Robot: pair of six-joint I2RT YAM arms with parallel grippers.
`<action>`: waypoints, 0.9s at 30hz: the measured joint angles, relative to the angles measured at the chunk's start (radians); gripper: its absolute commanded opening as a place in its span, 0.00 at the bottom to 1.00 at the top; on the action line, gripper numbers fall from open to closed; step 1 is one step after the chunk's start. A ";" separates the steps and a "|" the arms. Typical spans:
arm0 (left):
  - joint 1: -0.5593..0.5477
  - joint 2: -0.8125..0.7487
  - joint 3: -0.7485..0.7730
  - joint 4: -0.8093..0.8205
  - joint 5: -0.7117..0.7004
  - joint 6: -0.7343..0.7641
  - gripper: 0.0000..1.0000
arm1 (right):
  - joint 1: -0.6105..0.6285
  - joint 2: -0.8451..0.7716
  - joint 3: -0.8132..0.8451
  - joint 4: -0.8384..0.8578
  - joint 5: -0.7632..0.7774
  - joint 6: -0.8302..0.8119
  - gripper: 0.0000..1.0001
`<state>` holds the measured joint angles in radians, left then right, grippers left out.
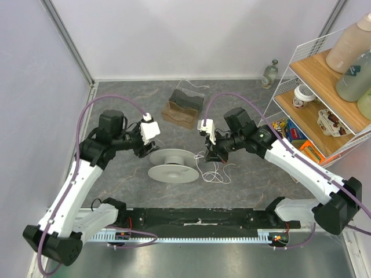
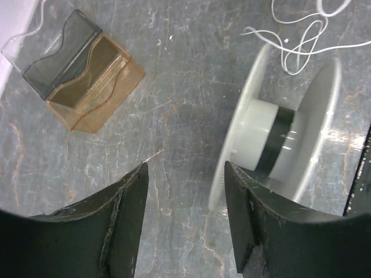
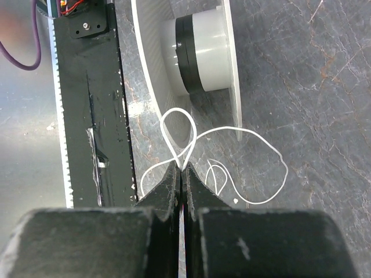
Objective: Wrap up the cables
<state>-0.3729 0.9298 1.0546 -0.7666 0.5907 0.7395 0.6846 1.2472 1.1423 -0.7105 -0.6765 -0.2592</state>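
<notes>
The left jaws hang released over bare surface (image 1: 243, 98), grasping nothing, just left of the spool. Beyond them, towards the back wall, sits a translucent brown box (image 1: 182, 108). A dark, wavy-edged box stands right behind it, and a strand of thin white wire trails off behind it.

The white spool (image 1: 173, 165) rests in the middle of the surface between the two arms. From both wrist views its flanges are seen nearly edge-on. Its pale hub (image 2: 258, 134) carries one dark band and has no wire wound on it.

The cable (image 1: 215, 171) lies on the surface just right of the spool in loose curls. The tangle stretches roughly left to right, from the spool's right edge out beneath the right arm. In the right wrist view a teardrop loop of the cable (image 3: 177, 134) rises from the fingertips and points at the nearer flange. A wider arc (image 3: 264, 174) swings away to one side and back.

The right jaws are clenched, pinching the cable where that loop crosses itself.

At the far right stands a wire rack (image 1: 282, 87) with wooden shelves. They hold bottles, a jar and small packets. A small bottle (image 1: 270, 73) stands on the surface by the rack's far corner.
</notes>
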 measured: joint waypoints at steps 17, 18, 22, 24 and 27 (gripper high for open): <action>0.032 0.107 -0.112 0.080 0.219 0.078 0.52 | 0.045 0.195 0.019 0.121 -0.067 0.273 0.00; 0.023 0.100 -0.129 0.091 0.224 0.079 0.50 | 0.046 0.206 0.021 0.130 -0.070 0.291 0.00; -0.009 0.086 -0.168 0.116 0.230 0.084 0.45 | 0.051 0.240 0.022 0.159 -0.067 0.365 0.00; -0.018 0.084 -0.173 0.134 0.232 0.084 0.45 | 0.053 0.253 0.022 0.180 -0.055 0.417 0.00; -0.030 0.074 -0.182 0.159 0.232 0.083 0.45 | 0.054 0.261 0.022 0.206 -0.027 0.489 0.00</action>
<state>-0.4026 1.0042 0.8722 -0.6071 0.8227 0.8227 0.7383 1.5085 1.1645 -0.5045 -0.7040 0.2298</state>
